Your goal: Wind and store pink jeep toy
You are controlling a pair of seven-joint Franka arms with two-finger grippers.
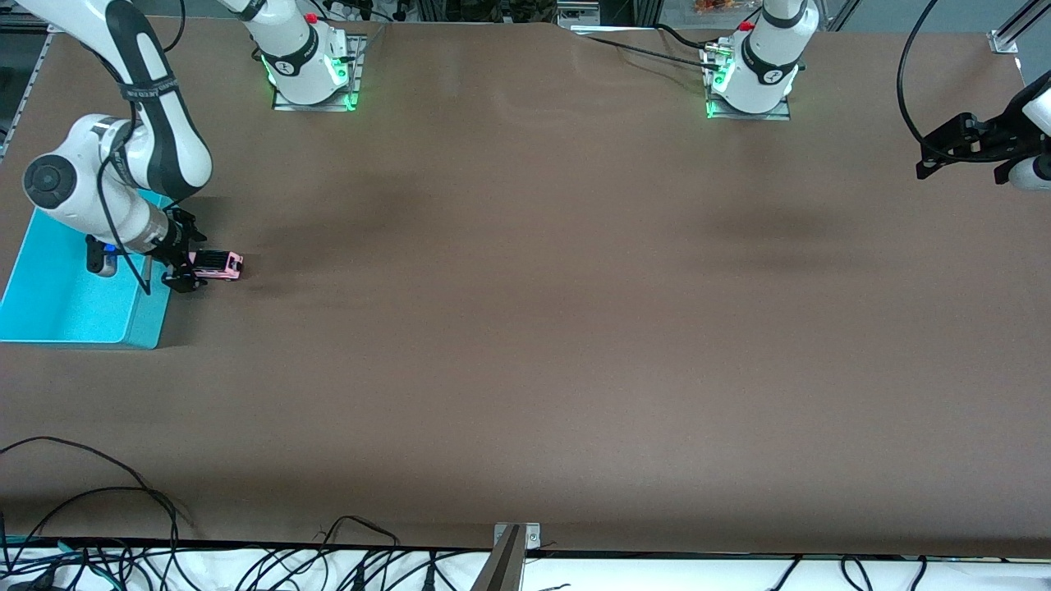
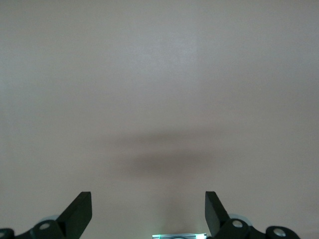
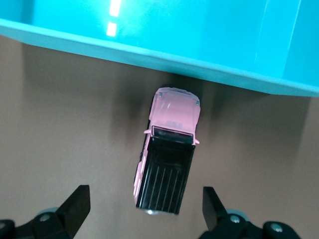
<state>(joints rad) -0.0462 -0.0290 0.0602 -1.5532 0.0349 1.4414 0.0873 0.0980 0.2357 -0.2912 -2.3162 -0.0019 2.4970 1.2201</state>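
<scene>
We see the pink jeep toy (image 1: 219,264) on the brown tabletop (image 1: 525,328), just beside the turquoise bin (image 1: 49,304) at the right arm's end. Our right gripper (image 1: 185,261) is above it, fingers (image 3: 75,206) spread apart, not touching it. Our left gripper (image 1: 944,152) waits at the left arm's end over bare tabletop, fingers (image 2: 79,211) apart.

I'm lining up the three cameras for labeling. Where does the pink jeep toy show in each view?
Front view: pink jeep toy on the table beside the turquoise bin, at the right gripper.
Left wrist view: not in it.
Right wrist view: pink jeep toy mid-picture, between open fingers.
Shared landmark: the turquoise bin.
</scene>
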